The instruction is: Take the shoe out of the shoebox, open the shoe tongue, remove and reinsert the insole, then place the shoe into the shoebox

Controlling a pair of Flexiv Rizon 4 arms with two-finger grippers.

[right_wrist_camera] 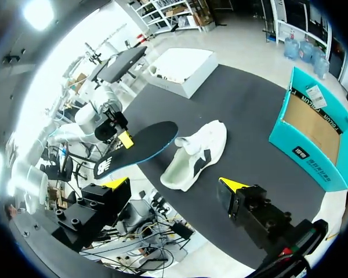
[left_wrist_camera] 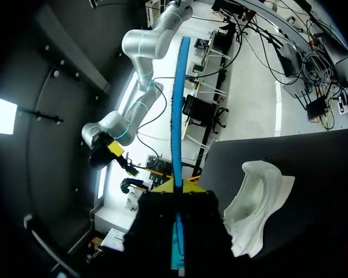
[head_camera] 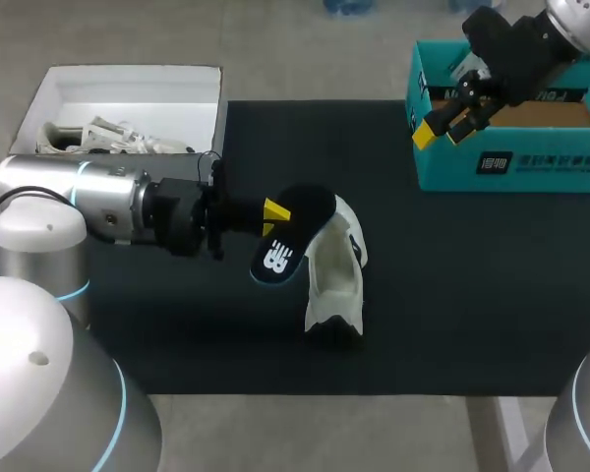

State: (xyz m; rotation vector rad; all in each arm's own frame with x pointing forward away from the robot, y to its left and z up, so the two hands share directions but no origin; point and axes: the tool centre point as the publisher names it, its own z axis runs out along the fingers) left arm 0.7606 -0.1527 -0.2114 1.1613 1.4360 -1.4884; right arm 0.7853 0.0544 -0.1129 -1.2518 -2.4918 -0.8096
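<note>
Left gripper is clamped on one long edge of the insole, which sits edge-on between the yellow tips in the left wrist view. Right gripper hangs wide open and empty at the far right.

Black mat covers the table, and I judge it gives the shoe little to brace against if it is pushed sideways.

Teal shoebox stands at the far right, open, with the right gripper over its left end. That arm is well apart from the shoe, so it cannot steady the shoe from where it is.

White box at the far left holds pale packing and is out of the way.

White shoe lies loose in the middle of the mat, with nothing holding it. This looks like the main risk: pressing the insole in could slide or roll the shoe rather than seat the insole. I cannot tell whether the tongue is pulled back enough; if it sags, it could block the opening.

Black insole sticks out rightward from the fingers, its toe end by the front of the shoe; whether they touch I cannot tell. Held only at one long edge, it could pivot in the grip, and being thin, it may buckle or fold before reaching the toe.
</note>
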